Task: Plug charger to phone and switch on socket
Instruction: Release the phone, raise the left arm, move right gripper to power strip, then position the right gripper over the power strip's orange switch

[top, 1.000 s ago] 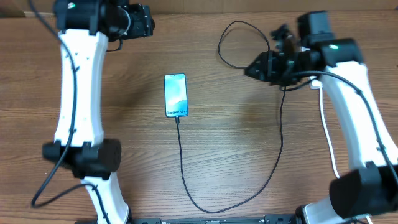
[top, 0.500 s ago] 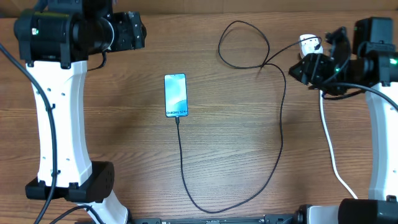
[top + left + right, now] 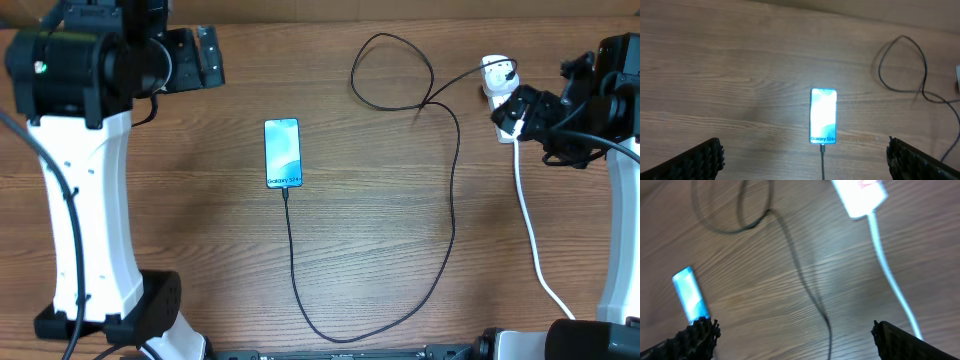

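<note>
The phone [image 3: 283, 153] lies screen-up and lit in the middle of the table, also visible in the left wrist view [image 3: 823, 116] and, blurred, in the right wrist view [image 3: 690, 294]. The charger [image 3: 455, 215] has its tip in the phone's lower end. It runs toward the front edge, curves back up the right side, loops, and reaches the socket [image 3: 495, 75] at the far right. My left gripper [image 3: 205, 58] hangs open high at the far left, with nothing between its fingers [image 3: 705, 157]. My right gripper [image 3: 515, 118] is open above the socket's near end, holding nothing.
The socket's thick white lead [image 3: 527, 215] trails down the right side toward the front edge and shows blurred in the right wrist view [image 3: 890, 275]. The charger's loop [image 3: 390, 70] lies at the far middle. Bare wood surrounds the phone.
My right gripper has moved right, from the cable loop to beside the socket, and its jaws have widened. The left arm has swung left and its jaws have opened wider. Phone and cable have stayed put.
</note>
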`<control>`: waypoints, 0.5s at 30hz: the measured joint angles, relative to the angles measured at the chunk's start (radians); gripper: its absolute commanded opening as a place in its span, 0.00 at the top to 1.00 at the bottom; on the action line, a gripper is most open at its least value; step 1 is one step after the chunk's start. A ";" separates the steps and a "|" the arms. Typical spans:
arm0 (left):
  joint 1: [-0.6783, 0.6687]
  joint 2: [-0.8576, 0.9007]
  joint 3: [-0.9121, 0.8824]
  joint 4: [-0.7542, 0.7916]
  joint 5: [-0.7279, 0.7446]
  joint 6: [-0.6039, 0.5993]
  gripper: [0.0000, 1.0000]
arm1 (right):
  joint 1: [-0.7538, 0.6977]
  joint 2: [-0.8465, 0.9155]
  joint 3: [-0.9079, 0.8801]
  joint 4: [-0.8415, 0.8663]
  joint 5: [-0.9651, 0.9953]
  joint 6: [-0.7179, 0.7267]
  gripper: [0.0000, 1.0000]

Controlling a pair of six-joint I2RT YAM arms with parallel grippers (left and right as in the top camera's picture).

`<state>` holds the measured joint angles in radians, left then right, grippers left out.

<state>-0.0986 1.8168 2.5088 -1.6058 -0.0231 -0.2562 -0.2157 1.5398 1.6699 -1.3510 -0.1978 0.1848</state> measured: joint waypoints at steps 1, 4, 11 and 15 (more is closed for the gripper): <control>0.000 -0.010 0.000 0.000 -0.009 -0.004 0.00 | -0.001 0.000 0.000 0.000 0.022 0.007 0.00; 0.000 -0.043 0.000 -0.004 -0.039 -0.026 0.00 | -0.005 0.000 0.000 0.006 0.097 0.049 0.00; 0.000 -0.064 0.000 -0.011 -0.079 -0.060 0.00 | -0.005 0.000 0.000 0.083 0.212 0.125 0.00; 0.000 -0.064 0.000 -0.011 -0.079 -0.061 0.00 | -0.005 0.000 0.000 0.122 0.228 0.141 0.00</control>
<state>-0.0986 1.7523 2.5088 -1.6169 -0.1024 -0.3168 -0.2211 1.5402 1.6699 -1.2289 0.0303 0.3256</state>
